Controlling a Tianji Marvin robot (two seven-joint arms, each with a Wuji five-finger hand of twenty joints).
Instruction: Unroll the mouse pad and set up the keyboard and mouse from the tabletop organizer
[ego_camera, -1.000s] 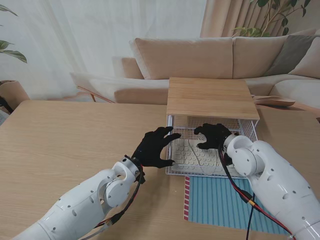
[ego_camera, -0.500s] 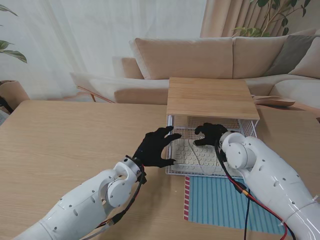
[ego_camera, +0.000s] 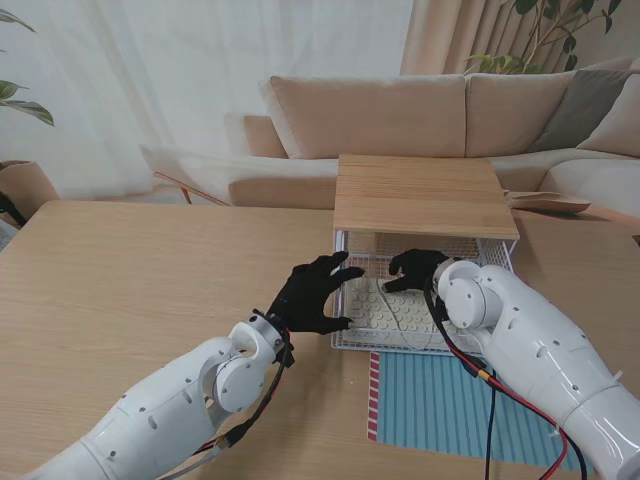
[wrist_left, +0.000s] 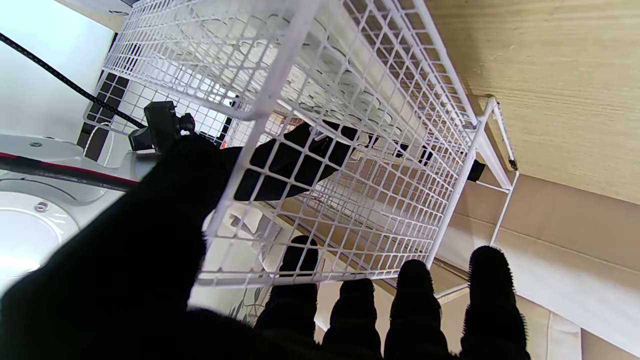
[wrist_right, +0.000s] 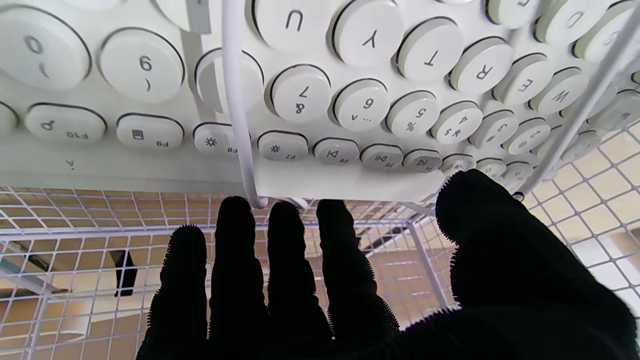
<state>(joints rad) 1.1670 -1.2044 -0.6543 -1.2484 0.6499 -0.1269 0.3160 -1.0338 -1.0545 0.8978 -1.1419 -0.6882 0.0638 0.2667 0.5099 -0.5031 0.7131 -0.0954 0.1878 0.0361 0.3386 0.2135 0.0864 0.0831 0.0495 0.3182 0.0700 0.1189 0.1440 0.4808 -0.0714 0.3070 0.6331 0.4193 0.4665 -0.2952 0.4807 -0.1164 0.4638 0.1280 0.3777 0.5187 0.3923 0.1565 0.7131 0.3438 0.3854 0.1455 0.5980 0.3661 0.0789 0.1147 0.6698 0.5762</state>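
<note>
Inside the wire basket at the counter's far edge lies the keyboard. Right hand part open, unclamped, at its rim per right wrist view. Left hand fingers apart at the basket's left wall.

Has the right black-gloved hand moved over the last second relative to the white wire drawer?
Yes. The right hand has crept left and slightly farther from me over the white wire drawer, which hasn't shifted.

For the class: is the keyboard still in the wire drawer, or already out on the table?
In. The keyboard lies flat inside the wire drawer, whose mesh walls surround it.
</note>
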